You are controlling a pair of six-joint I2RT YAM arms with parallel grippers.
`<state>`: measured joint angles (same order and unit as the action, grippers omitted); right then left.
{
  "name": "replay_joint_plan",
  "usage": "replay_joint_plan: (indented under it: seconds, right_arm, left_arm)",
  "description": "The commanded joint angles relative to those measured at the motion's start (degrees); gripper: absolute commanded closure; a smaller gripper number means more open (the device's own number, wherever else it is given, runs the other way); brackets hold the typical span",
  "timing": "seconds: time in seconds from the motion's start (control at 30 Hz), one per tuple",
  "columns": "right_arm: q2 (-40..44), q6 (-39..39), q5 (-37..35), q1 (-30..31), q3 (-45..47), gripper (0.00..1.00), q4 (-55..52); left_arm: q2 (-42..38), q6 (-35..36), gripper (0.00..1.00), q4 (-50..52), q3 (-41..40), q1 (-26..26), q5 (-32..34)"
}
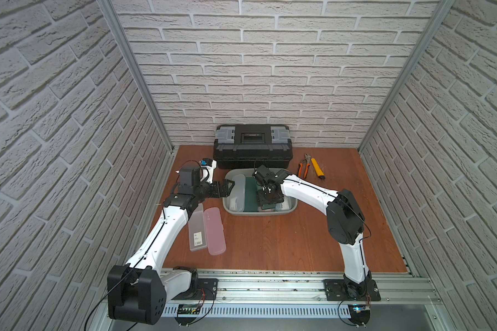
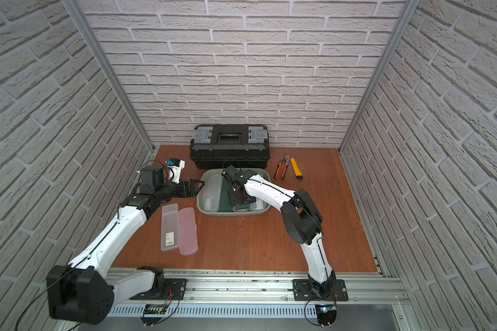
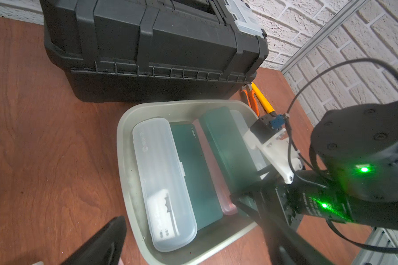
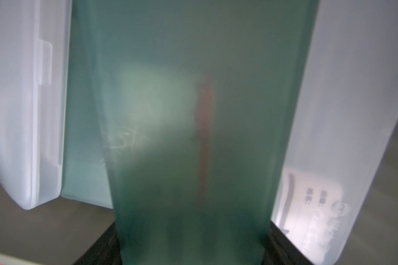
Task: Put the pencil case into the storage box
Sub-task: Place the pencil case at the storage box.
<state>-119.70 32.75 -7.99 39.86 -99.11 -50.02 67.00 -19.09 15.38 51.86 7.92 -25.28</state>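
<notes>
The grey-green storage box (image 1: 259, 213) (image 2: 230, 213) (image 3: 124, 160) sits mid-table and holds several pencil cases: a clear one (image 3: 163, 181), a dark green one (image 3: 198, 174) and a pink one (image 3: 216, 179) partly covered. My right gripper (image 1: 267, 197) (image 2: 237, 197) (image 4: 191, 247) reaches down into the box, shut on one end of another green pencil case (image 4: 193, 137) (image 3: 225, 146), which lies tilted over the pink one. My left gripper (image 1: 228, 187) (image 2: 197, 186) (image 3: 179, 213) hangs open at the box's left rim, holding nothing.
A clear pencil case (image 1: 197, 229) and a pink one (image 1: 215, 230) lie side by side on the table, front left of the box. The black toolbox (image 1: 253, 146) stands behind it. Orange pliers (image 1: 304, 166) and a yellow knife (image 1: 317, 169) lie at the back right.
</notes>
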Motion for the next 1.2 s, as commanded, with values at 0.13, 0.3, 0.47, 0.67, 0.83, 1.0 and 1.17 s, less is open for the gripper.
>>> replay_joint_plan:
  seconds: [0.13, 0.3, 0.47, 0.67, 0.83, 1.0, 1.17]
  right_arm:
    - [-1.4, 1.6, -6.4, -0.1, -3.7, 0.52, -1.8]
    - [-3.6, 1.9, -6.8, -0.1, -6.0, 0.40, -2.8]
    - [-3.8, 2.6, -4.9, -0.1, -6.1, 0.25, -1.4]
    - [-2.3, 1.9, -4.1, -0.1, -5.9, 0.12, -1.0]
    - [0.8, 0.6, -5.0, -0.3, -5.8, 0.12, 0.2]
    - [3.4, -2.7, -5.9, -1.2, -5.6, 0.16, 2.9]
    - [2.0, -5.6, -3.3, -2.4, -7.6, 0.28, 2.4]
  left_arm:
    - [-1.0, 1.0, 0.02, -1.4, 0.6, -0.3, 1.2]
    - [-0.7, 1.6, 0.02, -0.7, 1.0, -0.3, 2.3]
    - [-0.2, 2.0, 0.01, -0.2, 1.3, -0.3, 2.6]
    - [-0.3, 2.3, 0.02, 0.1, 1.5, -0.3, 3.5]
    - [-0.4, 2.7, 0.01, 0.4, 1.4, -0.3, 3.9]
    - [-0.2, 2.9, 0.01, 1.3, 1.6, -0.3, 5.6]
    - [-0.7, -0.9, 0.02, 4.0, 0.9, -0.3, 8.0]
